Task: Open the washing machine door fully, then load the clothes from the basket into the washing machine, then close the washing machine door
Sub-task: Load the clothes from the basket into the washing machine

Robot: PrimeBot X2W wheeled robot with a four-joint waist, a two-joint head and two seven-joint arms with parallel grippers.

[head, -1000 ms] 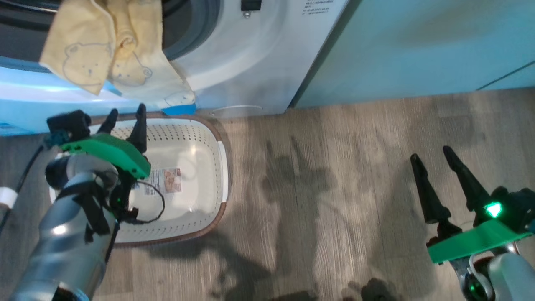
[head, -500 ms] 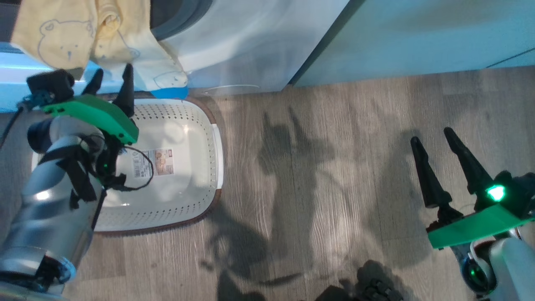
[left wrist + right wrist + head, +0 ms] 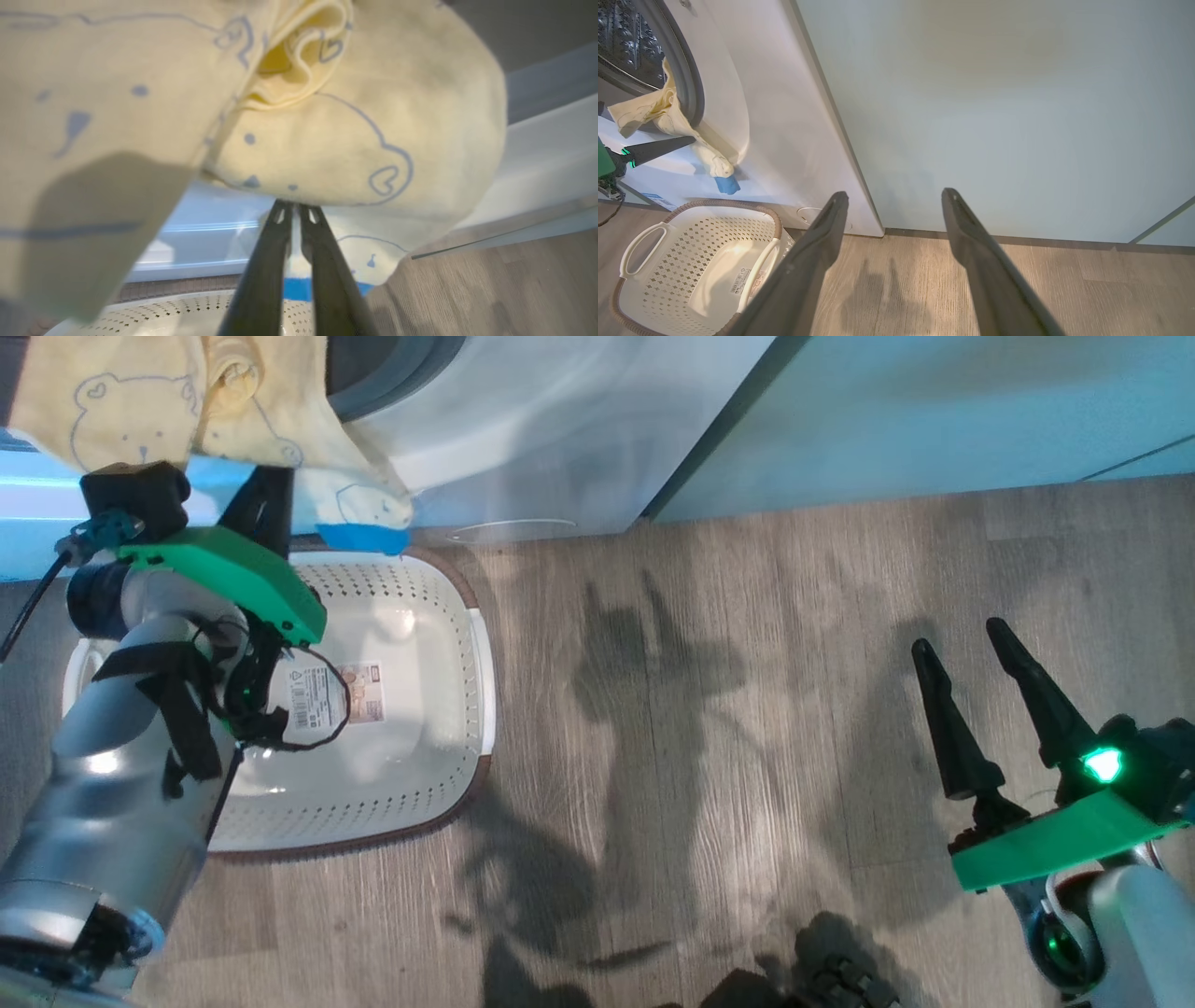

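Cream-yellow clothes (image 3: 140, 401) with bear prints and a blue patch (image 3: 359, 537) hang out of the washing machine (image 3: 560, 429) over the grey gasket of its uncovered opening. In the right wrist view the steel drum (image 3: 626, 42) shows behind the clothes (image 3: 668, 116). My left gripper (image 3: 261, 490) reaches up under them. Seen from the left wrist, its fingers stand almost together, tips (image 3: 294, 212) nipping the lower fold of the clothes (image 3: 327, 140). The cream basket (image 3: 467, 728) below holds no garment, only its label. My right gripper (image 3: 966, 649) hovers open over the floor, far right.
Pale green cabinets (image 3: 934, 420) stand right of the washer. A glossy pale-blue surface (image 3: 28, 532) lies under the hanging clothes at the left. Wood-look floor (image 3: 700, 709) stretches between the basket and my right arm. The basket (image 3: 705, 205) sits tight against the washer's foot.
The head camera has tipped down a little. My left gripper moved from the basket's far rim to the hanging clothes and drew its fingers together. The right gripper stays open.
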